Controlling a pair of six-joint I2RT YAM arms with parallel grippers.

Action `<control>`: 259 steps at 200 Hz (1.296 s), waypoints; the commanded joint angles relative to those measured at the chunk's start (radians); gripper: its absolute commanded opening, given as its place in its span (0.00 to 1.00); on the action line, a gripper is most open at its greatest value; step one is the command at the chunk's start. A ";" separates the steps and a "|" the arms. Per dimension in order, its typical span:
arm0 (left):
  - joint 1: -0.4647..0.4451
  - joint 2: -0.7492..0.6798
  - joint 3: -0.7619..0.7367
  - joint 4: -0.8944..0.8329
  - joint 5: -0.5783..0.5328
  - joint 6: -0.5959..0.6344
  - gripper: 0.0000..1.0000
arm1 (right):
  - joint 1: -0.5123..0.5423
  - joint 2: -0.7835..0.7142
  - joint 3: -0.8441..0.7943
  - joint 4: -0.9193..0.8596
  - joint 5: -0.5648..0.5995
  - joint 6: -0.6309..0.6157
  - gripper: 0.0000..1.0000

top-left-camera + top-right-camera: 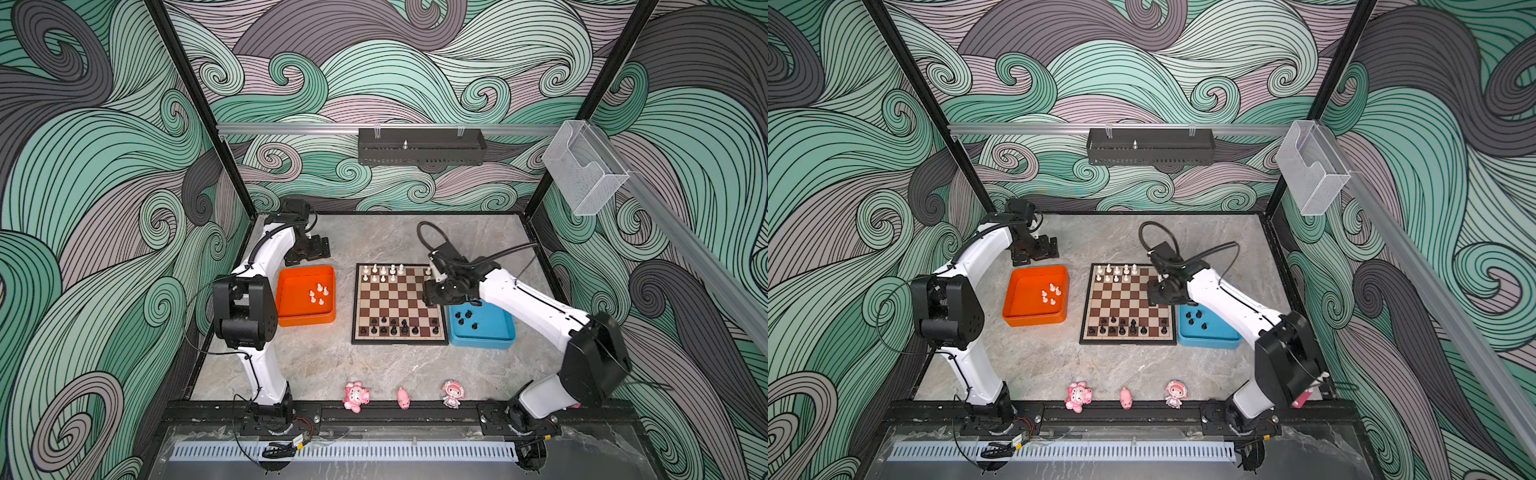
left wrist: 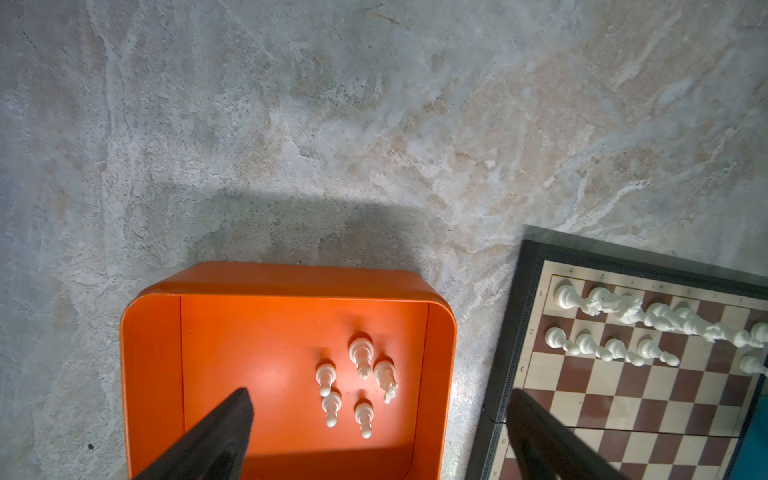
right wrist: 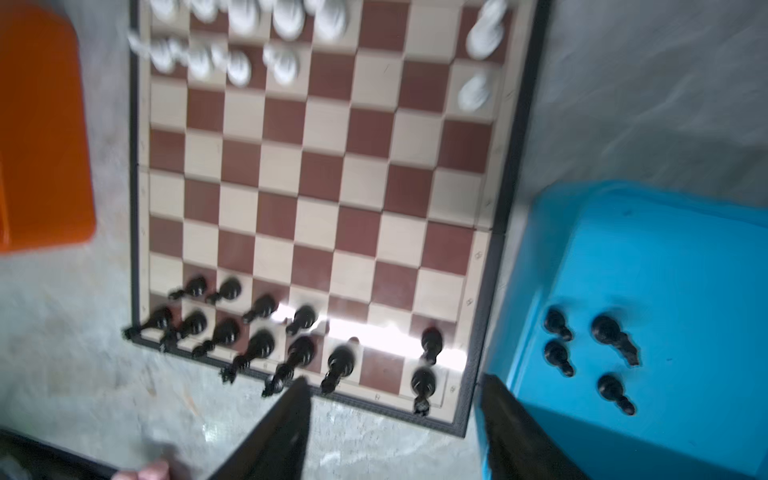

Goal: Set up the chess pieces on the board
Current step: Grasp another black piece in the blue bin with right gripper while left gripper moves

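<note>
The board lies mid-table. White chess pieces fill part of its far rows, and two more stand at its far right corner. Black chess pieces stand in its near rows. Several loose white pieces lie in the orange tray. Several black ones lie in the blue tray. My left gripper hangs open and empty over the orange tray's far edge. My right gripper hovers open and empty above the board's right side.
Three pink toy figurines stand along the table's front rail. The orange tray sits left of the board and the blue tray touches its right edge. Patterned walls close in the back and sides.
</note>
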 commanded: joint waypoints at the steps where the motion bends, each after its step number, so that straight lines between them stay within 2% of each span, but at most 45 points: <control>1: -0.013 -0.003 0.058 -0.036 0.038 -0.002 0.99 | -0.104 -0.066 -0.038 -0.026 0.029 -0.053 0.90; 19: -0.058 0.005 0.100 -0.055 0.058 0.014 0.98 | -0.198 -0.105 -0.077 -0.026 0.033 -0.078 0.99; 50: -0.170 0.007 0.127 -0.059 0.134 0.142 0.99 | -0.333 -0.111 -0.125 -0.037 0.011 -0.132 0.99; 80: -0.264 0.015 0.136 -0.068 0.155 0.205 0.99 | -0.393 -0.064 -0.156 -0.051 -0.013 -0.184 0.97; 117: -0.326 0.001 0.121 -0.045 0.290 0.221 0.99 | -0.424 0.012 -0.205 0.004 -0.057 -0.235 0.77; 130: -0.333 -0.015 0.095 -0.012 0.327 0.214 0.99 | -0.424 0.036 -0.216 0.021 -0.075 -0.238 0.63; 147: -0.339 -0.027 0.066 0.020 0.349 0.205 0.99 | -0.424 0.060 -0.226 0.042 -0.096 -0.241 0.52; 170: -0.339 -0.021 0.066 0.016 0.330 0.204 0.99 | -0.424 0.083 -0.234 0.061 -0.108 -0.252 0.45; 219: -0.338 -0.008 0.076 0.016 0.311 0.203 0.99 | -0.424 0.104 -0.240 0.088 -0.144 -0.259 0.44; 259: -0.339 -0.003 0.078 0.016 0.308 0.199 0.99 | -0.423 0.128 -0.245 0.108 -0.172 -0.259 0.36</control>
